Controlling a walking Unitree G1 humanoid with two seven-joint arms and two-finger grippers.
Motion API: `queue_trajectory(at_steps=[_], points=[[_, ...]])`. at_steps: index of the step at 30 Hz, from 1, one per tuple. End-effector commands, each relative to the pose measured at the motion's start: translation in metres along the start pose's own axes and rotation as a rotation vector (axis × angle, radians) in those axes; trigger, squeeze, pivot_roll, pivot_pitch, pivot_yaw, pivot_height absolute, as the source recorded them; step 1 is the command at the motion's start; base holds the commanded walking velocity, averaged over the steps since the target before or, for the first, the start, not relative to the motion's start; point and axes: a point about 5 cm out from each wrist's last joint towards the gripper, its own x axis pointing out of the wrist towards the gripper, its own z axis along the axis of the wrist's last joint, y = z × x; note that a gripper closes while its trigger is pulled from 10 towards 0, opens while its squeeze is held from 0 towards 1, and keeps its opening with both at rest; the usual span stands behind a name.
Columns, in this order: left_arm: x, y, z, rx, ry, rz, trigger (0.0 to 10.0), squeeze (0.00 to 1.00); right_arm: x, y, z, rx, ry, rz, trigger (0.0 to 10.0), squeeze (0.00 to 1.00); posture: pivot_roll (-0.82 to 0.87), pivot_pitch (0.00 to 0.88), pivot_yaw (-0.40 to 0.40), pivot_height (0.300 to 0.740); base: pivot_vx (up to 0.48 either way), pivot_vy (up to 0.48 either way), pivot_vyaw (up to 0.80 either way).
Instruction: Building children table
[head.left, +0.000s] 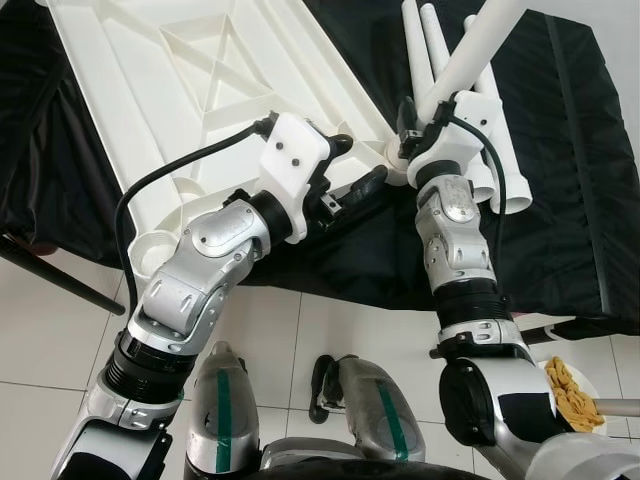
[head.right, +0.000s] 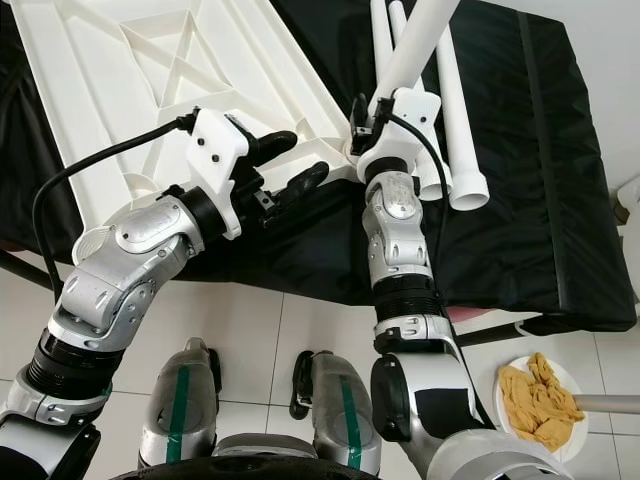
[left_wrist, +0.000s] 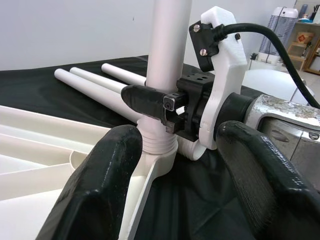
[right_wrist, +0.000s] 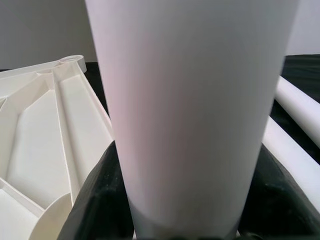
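**Operator:** My right gripper (left_wrist: 167, 102) is clamped round the white leg (head.right: 405, 50), low on the tube. The leg stands upright in the socket (left_wrist: 157, 145) at the near corner of the upturned table top (head.left: 190, 90), which lies on the black cloth (head.right: 520, 180).

**Support:** And the left?

**Operator:** My left gripper (head.left: 355, 170) hovers beside that corner, fingers wide apart, holding nothing. Three spare legs (head.left: 500, 150) lie on the cloth, just right of the socket.

**Support:** Handling notes?

**Operator:** I judge the leg light, stiff and smooth, so it may slip when twisted. Grip it close to the socket. Steady the top by its rim, since it looks light enough to slide.
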Motion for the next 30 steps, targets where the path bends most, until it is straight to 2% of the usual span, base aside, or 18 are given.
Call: queue_trajectory(at_steps=[1,8,9,18,19,20,25,27,28,30], points=[[0.002,-0.002,-0.002,0.009,0.009,-0.03,10.0,0.0,-0.004,-0.003,-0.01,0.028,0.045,-0.017,10.0,0.0,0.11,0.018,-0.11,0.74,0.0,0.0,0.0],[0.002,-0.003,-0.002,0.01,0.009,-0.033,10.0,0.0,-0.006,0.004,-0.01,0.047,0.048,0.013,10.0,0.0,0.11,0.014,-0.109,0.74,0.0,0.0,0.0],[0.002,-0.003,-0.002,0.01,0.009,-0.034,10.0,0.0,-0.007,0.004,-0.008,0.053,0.04,0.024,10.0,1.0,0.11,0.014,-0.109,0.74,0.0,0.0,0.0],[0.002,-0.005,-0.002,0.005,0.011,-0.037,10.0,0.0,-0.006,-0.002,-0.005,0.052,0.035,0.05,10.0,1.0,0.11,0.021,-0.108,0.74,0.0,0.0,0.0],[0.002,-0.005,-0.002,0.004,0.01,-0.038,10.0,0.0,-0.005,-0.007,-0.004,0.043,0.04,0.075,10.0,0.94,0.11,0.028,-0.109,0.74,0.0,0.0,0.0],[0.002,-0.005,-0.003,0.003,0.012,-0.037,10.0,0.0,-0.003,-0.012,-0.001,0.027,0.037,0.118,10.0,0.0,0.11,0.03,-0.109,0.74,0.0,0.0,0.0],[0.002,-0.005,-0.003,0.002,0.013,-0.034,10.0,0.0,-0.001,-0.018,0.004,0.004,0.028,0.176,10.0,0.0,0.11,0.036,-0.11,0.74,0.0,0.0,0.0],[0.003,-0.004,-0.003,0.0,0.012,-0.027,10.0,0.0,0.002,-0.024,0.009,-0.017,0.022,0.259,10.0,0.0,0.1,0.041,-0.108,0.74,0.0,0.0,0.0],[0.003,-0.004,-0.003,0.0,0.012,-0.027,10.0,0.0,0.002,-0.024,0.009,-0.017,0.022,0.259,10.0,0.0,0.1,0.041,-0.108,0.74,0.0,0.0,0.0],[0.003,-0.004,-0.003,-0.001,0.01,-0.022,10.0,0.0,0.004,-0.028,0.013,-0.033,0.021,0.359,10.0,0.0,0.1,0.046,-0.108,0.74,0.0,0.0,0.0]])
